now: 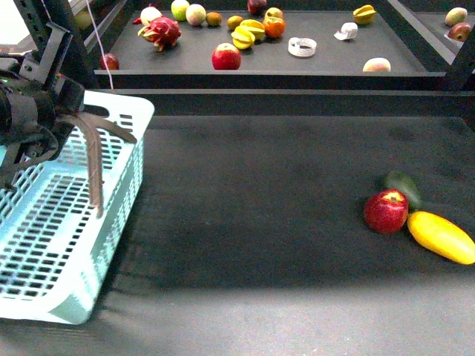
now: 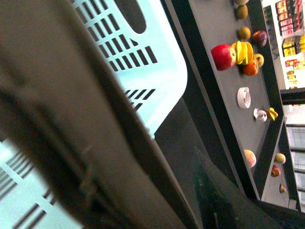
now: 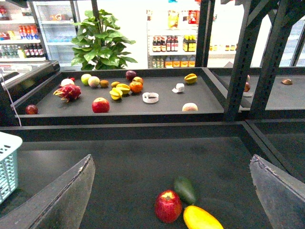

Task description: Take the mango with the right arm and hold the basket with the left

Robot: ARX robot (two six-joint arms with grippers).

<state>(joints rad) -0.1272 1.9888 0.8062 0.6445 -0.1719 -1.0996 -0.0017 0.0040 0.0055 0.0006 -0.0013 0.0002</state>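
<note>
Lying near the tabletop's right edge, the mango (image 1: 441, 236) is flanked by a red apple (image 1: 386, 211) at its end, with a dark green fruit (image 1: 404, 187) behind. The right gripper (image 3: 171, 160) is spread wide, clear of them and empty. At the left edge, the basket (image 1: 74, 222) is gripped by its handle (image 1: 93, 159) — the left gripper (image 1: 33, 119) clamped on it.

Dark matte table (image 1: 260, 222), black-framed fruit shelf (image 1: 185, 59) behind, potted plant (image 3: 100, 45), bright drink shelves (image 3: 174, 47).

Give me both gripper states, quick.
Left gripper: shut on basket handle.
Right gripper: open, empty; mango untouched.
</note>
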